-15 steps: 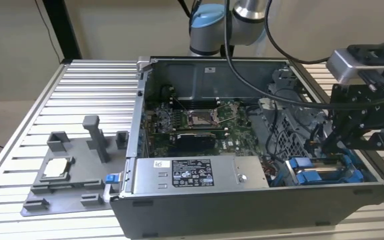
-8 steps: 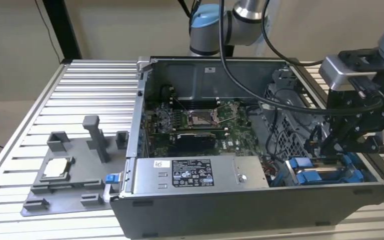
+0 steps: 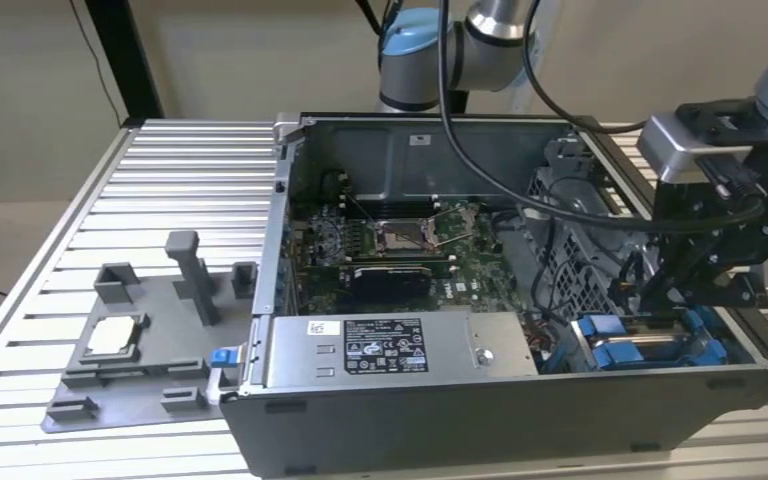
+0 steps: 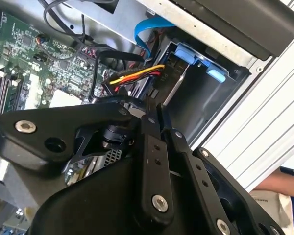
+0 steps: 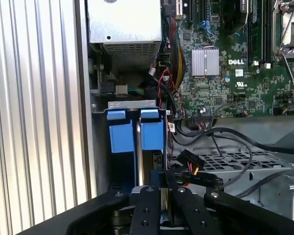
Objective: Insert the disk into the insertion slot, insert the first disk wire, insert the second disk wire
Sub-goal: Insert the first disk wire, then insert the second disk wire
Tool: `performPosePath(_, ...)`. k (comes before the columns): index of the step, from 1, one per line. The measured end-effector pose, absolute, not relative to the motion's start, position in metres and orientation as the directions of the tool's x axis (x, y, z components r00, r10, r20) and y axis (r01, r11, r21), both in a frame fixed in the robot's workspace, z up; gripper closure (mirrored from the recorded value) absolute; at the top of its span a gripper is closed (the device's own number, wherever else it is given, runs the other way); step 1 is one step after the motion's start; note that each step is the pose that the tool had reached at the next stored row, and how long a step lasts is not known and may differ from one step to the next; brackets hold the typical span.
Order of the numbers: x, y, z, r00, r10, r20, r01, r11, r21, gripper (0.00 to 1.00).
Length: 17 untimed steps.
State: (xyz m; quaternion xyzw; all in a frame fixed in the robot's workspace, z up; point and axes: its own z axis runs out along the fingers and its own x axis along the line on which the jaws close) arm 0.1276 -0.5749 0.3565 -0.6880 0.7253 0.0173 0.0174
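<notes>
Disk seated in its bay; gripper over the wire plug.

The disk [image 5: 142,147] stands in the insertion slot [image 3: 651,345] at the case's front corner; your gripper [image 5: 159,182] has fingers together beside the power plug [image 5: 191,164], so align squarely before pressing.

Exterior view high above case [image 3: 518,400], both wrist views close on drive bay [image 5: 136,134]
</notes>
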Motion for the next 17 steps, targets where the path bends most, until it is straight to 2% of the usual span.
performPosePath(17,0.131,-0.5741,0.3496,-0.052,-0.997,-0.052,-0.999,0.053,-0.007,1.0)
